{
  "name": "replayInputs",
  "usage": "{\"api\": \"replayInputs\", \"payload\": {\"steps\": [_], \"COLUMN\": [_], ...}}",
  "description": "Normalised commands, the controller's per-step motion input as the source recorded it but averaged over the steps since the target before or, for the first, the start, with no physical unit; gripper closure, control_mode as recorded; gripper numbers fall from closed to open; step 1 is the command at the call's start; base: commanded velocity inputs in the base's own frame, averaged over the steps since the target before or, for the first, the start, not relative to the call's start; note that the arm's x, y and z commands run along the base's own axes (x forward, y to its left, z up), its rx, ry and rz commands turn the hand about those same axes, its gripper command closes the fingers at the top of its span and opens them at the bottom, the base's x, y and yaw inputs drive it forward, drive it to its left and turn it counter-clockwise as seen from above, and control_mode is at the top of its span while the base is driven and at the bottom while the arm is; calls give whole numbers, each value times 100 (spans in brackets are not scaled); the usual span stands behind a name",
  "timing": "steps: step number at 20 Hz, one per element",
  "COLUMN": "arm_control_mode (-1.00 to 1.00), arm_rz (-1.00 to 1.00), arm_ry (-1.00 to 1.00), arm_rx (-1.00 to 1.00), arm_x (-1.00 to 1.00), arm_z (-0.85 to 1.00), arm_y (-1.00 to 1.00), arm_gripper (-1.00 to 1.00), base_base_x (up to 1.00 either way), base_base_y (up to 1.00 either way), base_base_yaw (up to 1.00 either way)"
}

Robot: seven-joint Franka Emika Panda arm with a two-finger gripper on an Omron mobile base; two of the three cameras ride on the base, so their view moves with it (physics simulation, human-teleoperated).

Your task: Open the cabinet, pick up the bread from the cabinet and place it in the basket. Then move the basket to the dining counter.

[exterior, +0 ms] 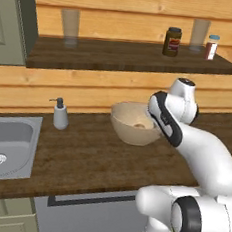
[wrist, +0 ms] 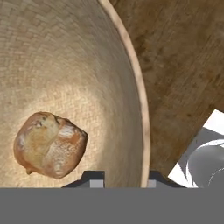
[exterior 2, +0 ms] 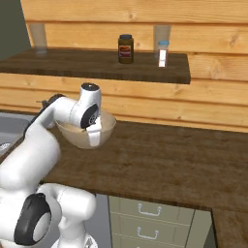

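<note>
Dark wood worktop (exterior: 84, 155) runs under your arm, with pale plank wall behind it and a dark shelf (exterior: 118, 58) above. Take the basket (exterior: 125, 124) as your landmark: it stands on the worktop near the wall, and the same basket (exterior 2: 109, 127) shows behind your wrist in the right base view. Your bread (wrist: 49, 145) lies inside the basket (wrist: 65, 65), on its bottom, and you can glimpse the bread (exterior: 139, 125) over the rim from the left base view too.

Your gripper (wrist: 121, 177) sits right at the basket's rim. One fingertip is on the inner side of the wall and the other on the outer side, so the rim runs between them. You can see the tips standing apart with the rim in the gap, but whether they actually press the wall cannot be told.

To the basket's left on the worktop stands a soap dispenser (exterior: 60, 114), and further left is the steel sink (exterior: 7, 147). Above the basket on the shelf you have a dark brown jar (exterior: 172, 41) and, just right of it, a small shaker (exterior: 211, 47) with a clear glass (exterior: 199, 34) behind; another glass (exterior: 70, 27) stands far to the left.
</note>
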Motion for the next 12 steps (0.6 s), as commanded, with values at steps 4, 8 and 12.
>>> {"api": "replayInputs", "payload": {"steps": [4, 8, 12], "arm_control_mode": [-100, -100, -100], "arm_rz": [-11, -8, 0], "arm_ry": [-27, -2, 0], "arm_rx": [0, -2, -1], "arm_x": [-80, -29, 0], "arm_z": [68, 23, 1], "arm_y": [0, 0, 2], "arm_gripper": [100, 100, 100], "base_base_x": [0, 0, 0], "base_base_y": [0, 0, 0], "base_base_yaw": [0, 0, 0]}}
